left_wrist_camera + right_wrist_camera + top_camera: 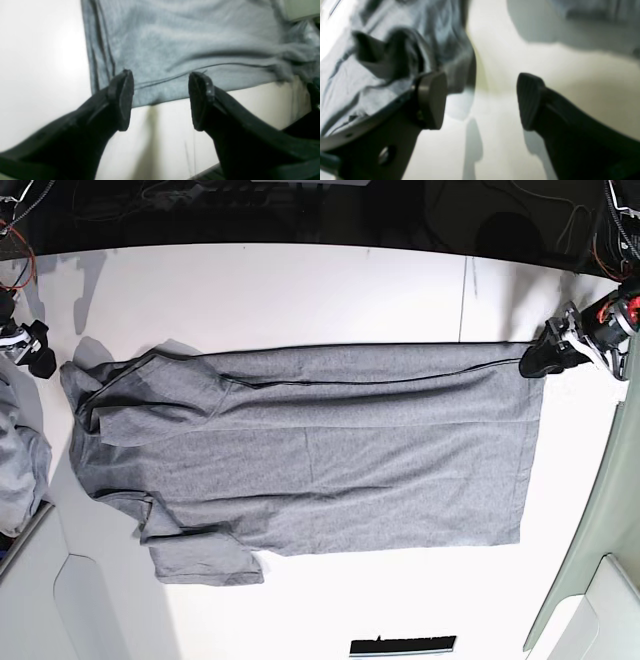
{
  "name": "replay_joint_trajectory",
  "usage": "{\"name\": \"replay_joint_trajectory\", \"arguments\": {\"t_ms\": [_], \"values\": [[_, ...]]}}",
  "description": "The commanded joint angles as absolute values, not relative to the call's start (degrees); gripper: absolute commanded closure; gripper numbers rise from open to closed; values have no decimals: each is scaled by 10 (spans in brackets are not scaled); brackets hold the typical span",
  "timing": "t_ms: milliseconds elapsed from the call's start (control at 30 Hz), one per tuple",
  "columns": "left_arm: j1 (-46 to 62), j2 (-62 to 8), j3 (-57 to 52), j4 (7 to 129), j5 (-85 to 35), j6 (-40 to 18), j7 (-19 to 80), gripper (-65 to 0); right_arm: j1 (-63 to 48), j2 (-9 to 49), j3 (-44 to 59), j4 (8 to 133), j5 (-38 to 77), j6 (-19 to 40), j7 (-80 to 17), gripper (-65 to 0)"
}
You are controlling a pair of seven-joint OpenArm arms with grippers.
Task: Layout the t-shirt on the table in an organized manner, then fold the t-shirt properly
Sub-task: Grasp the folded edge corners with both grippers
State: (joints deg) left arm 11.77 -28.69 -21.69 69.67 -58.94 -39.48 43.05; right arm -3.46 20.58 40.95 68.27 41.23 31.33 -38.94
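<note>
Your t-shirt (330, 450) lies spread across the table (300, 290), hem toward 3 o'clock. Left gripper (160, 100) gapes partway, nothing held, at the hem corner; right gripper (481, 100) wide open, empty too, at 9 o'clock.

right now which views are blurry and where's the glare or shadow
Left wrist view: slightly soft, the t-shirt smeared at right, bright glare on the table at left, a shadow streak below the hem. Right wrist view: heavily blurred, the cloth bundle streaky and shiny, pincer shadows on the white top. Base view: sharp, evenly lit, soft shadows along the shirt's edges and from the arms on the table.
</note>
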Motion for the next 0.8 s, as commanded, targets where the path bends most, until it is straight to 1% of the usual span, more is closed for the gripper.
{"name": "replay_joint_trajectory", "arguments": {"t_ms": [0, 67, 200, 467, 500, 533, 567, 600, 633, 667, 700, 767], "values": [[114, -300, -223, 697, -588, -400, 397, -372, -20, 215, 405, 682, 424, 317, -371, -433], [109, -293, -223, 685, -576, -400, 374, -372, -4, 208, 393, 668, 422, 317, -371, -433], [85, -280, -222, 662, -564, -400, 377, -372, 29, 190, 374, 662, 402, 317, -371, -433], [38, -263, -202, 591, -485, -400, 363, -371, 67, 166, 324, 632, 383, 312, -371, -430], [36, -263, -201, 589, -483, -400, 359, -368, 68, 163, 321, 631, 381, 312, -371, -430], [36, -263, -201, 589, -484, -400, 357, -341, 68, 160, 321, 631, 379, 312, -371, -422], [35, -264, -201, 590, -484, -400, 357, -272, 68, 160, 321, 631, 379, 312, -371, -380], [35, -264, -201, 590, -484, -400, 358, -176, 68, 161, 321, 631, 379, 312, -371, -302], [36, -264, -201, 590, -484, -400, 359, -83, 68, 162, 323, 632, 377, 313, -371, -197], [36, -264, -201, 590, -484, -400, 361, -4, 68, 164, 325, 632, 373, 313, -371, -78], [36, -265, -201, 590, -484, -400, 364, 0, 68, 165, 329, 634, 373, 314, -375, 0], [38, -272, -201, 595, -490, -400, 372, 0, 68, 165, 345, 641, 374, 321, -395, 0]]}}
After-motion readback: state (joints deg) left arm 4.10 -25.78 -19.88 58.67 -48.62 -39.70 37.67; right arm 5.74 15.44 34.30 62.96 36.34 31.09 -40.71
